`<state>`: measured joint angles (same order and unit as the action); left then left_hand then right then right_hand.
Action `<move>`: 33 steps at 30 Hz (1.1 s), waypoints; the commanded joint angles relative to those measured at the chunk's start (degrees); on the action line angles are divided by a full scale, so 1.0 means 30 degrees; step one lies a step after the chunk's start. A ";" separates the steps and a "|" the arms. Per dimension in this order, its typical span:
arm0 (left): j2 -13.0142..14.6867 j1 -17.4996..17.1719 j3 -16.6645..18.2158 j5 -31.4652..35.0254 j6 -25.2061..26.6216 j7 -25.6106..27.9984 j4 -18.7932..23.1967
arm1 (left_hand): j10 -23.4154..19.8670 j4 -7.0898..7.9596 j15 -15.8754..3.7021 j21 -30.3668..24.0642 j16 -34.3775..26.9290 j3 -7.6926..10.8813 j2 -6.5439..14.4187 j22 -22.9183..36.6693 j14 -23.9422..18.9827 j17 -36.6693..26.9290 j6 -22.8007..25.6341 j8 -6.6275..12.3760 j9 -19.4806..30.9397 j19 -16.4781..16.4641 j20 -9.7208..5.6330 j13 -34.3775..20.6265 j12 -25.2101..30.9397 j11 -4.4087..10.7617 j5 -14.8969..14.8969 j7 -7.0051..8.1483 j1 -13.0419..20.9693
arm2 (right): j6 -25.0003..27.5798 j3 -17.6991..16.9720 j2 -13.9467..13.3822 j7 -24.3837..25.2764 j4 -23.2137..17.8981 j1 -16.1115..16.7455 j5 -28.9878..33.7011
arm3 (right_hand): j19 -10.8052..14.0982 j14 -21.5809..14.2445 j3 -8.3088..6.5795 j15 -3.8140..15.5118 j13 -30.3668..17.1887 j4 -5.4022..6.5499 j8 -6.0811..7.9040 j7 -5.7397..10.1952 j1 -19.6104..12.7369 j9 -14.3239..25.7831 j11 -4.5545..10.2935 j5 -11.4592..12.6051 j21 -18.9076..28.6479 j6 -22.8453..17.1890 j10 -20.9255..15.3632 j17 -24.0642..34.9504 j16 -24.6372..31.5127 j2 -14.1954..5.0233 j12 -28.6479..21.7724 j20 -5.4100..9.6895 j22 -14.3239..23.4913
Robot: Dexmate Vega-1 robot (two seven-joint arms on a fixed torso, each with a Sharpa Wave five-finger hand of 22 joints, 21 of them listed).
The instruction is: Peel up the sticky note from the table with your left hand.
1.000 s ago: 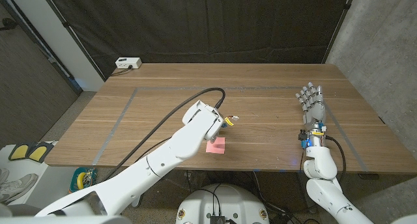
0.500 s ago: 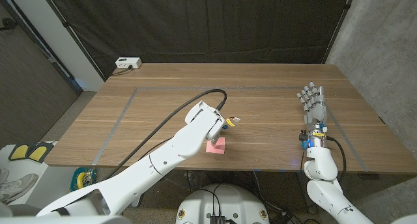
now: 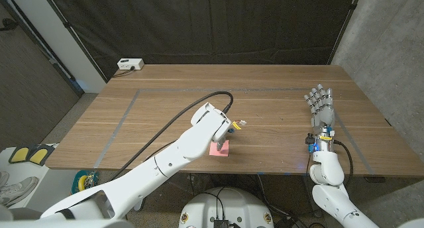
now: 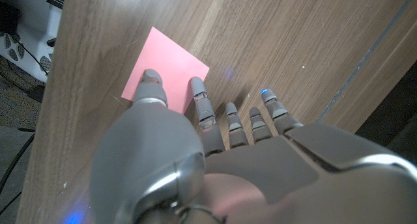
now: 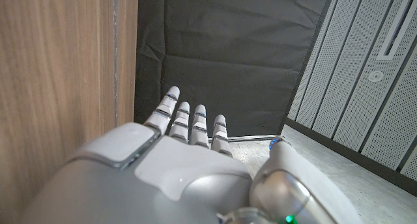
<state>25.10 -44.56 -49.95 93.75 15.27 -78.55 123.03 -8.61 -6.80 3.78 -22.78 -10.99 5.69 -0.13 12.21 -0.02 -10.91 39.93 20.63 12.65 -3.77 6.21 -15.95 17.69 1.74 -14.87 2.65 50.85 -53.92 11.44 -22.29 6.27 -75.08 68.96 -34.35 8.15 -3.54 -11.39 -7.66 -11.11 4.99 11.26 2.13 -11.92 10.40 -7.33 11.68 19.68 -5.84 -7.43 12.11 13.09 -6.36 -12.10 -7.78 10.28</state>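
A pink sticky note (image 3: 221,149) lies flat on the wooden table (image 3: 278,82) close to its front edge, partly covered by my left hand (image 3: 218,127) in the head view. In the left wrist view the left hand (image 4: 215,159) hovers over the note (image 4: 168,58) with its fingers apart; the thumb tip and one fingertip (image 4: 197,87) sit over the note's near side, and I cannot tell whether they touch it. The hand holds nothing. My right hand (image 3: 319,103) stands at the table's right side with fingers (image 5: 186,116) stretched out, holding nothing.
A small white box (image 3: 130,64) sits at the far left corner of the table. Grey tape lines (image 3: 124,115) mark out a rectangle on the wood. A black curtain (image 3: 212,22) hangs behind the table. A black cable (image 3: 179,112) arcs over my left arm.
My left hand has shifted slightly to the right and lower over the note. The note has stayed where it was, and the right hand has shifted slightly to the right.
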 commanded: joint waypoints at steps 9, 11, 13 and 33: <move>-0.0920 -0.0578 -0.0265 0.3340 -0.0565 -0.0135 -0.0354 | 0.1289 0.0016 0.0308 -0.0047 0.0075 -0.0411 -0.0075 0.0048 0.0410 -0.0115 -0.3655 -0.1511 0.0130 0.0276 0.0140 -0.0003 -0.0382 -0.0581 -0.0306 0.0835 0.0093 | -0.0112 0.0075 -0.0184 -0.0044 0.0117 -0.0006 -0.0338 | 0.0197 -0.0276 -0.0057 0.0045 -0.0091 0.0099 -0.0024 0.0092 0.0113 0.0066 0.0063 0.0123 -0.0105 -0.0165 -0.0148 0.0045 0.0036 0.0007 0.0067 -0.0105 0.0021; -0.1122 -0.0763 0.0108 0.2874 -0.0823 -0.0135 -0.0362 | 0.1294 0.0025 0.0305 -0.0047 0.0071 -0.0422 -0.0073 0.0049 0.0417 -0.0120 -0.3659 -0.1503 0.0142 0.0290 0.0146 -0.0005 -0.0382 -0.0555 -0.0309 0.0855 0.0083 | -0.0227 0.0063 -0.0121 -0.0085 0.0234 -0.0058 -0.0345 | 0.0189 -0.0270 -0.0059 0.0041 -0.0091 0.0095 -0.0024 0.0072 0.0113 0.0066 0.0066 0.0126 -0.0120 -0.0170 -0.0145 0.0043 0.0028 0.0009 0.0070 -0.0105 0.0022; -0.1398 -0.0976 0.0354 0.3071 -0.1261 -0.0135 -0.0519 | 0.1219 0.0059 0.0326 -0.0049 0.0062 -0.0444 -0.0040 0.0053 0.0432 -0.0127 -0.3434 -0.1413 0.0150 0.0321 0.0150 -0.0010 -0.0343 -0.0621 -0.0318 0.0541 0.0045 | -0.0379 0.0050 -0.0056 -0.0145 0.0360 -0.0112 -0.0379 | 0.0196 -0.0282 -0.0062 0.0047 -0.0091 0.0090 -0.0025 0.0081 0.0113 0.0066 0.0049 0.0130 -0.0131 -0.0176 -0.0143 0.0040 0.0026 0.0013 0.0074 -0.0116 0.0022; -0.3688 -0.2368 0.3168 0.2149 -0.4429 -0.0135 -0.1507 | 0.0722 0.0245 0.0045 -0.0248 -0.0004 -0.0645 0.0230 0.0063 0.0347 -0.0078 -0.1383 -0.1050 -0.0031 0.0166 -0.0125 0.0029 -0.0022 -0.0250 -0.0364 0.0480 -0.0156 | -0.1058 0.0044 0.0088 0.1284 0.0549 -0.0151 0.0788 | 0.0316 -0.0648 -0.0074 0.0199 -0.0092 0.0079 -0.0076 0.0168 0.0152 0.0066 0.0061 0.0154 -0.0210 -0.0077 -0.0326 0.0024 0.0113 0.0035 0.0028 -0.0227 0.0022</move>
<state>16.69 -50.00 -44.62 104.47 5.95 -78.82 119.31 -5.72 -6.10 4.39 -23.08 -10.99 4.03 0.33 12.21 1.22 -11.07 33.75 16.95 12.56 -2.93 6.16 -15.97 17.02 0.54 -15.75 2.59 50.39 -56.43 11.40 -21.99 7.26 -73.40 68.60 -34.19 8.67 -5.06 -11.39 -6.76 -11.11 4.99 11.26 2.13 -11.92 10.40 -7.26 11.91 19.34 -5.84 -8.03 11.97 13.09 -6.36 -11.86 -8.29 10.27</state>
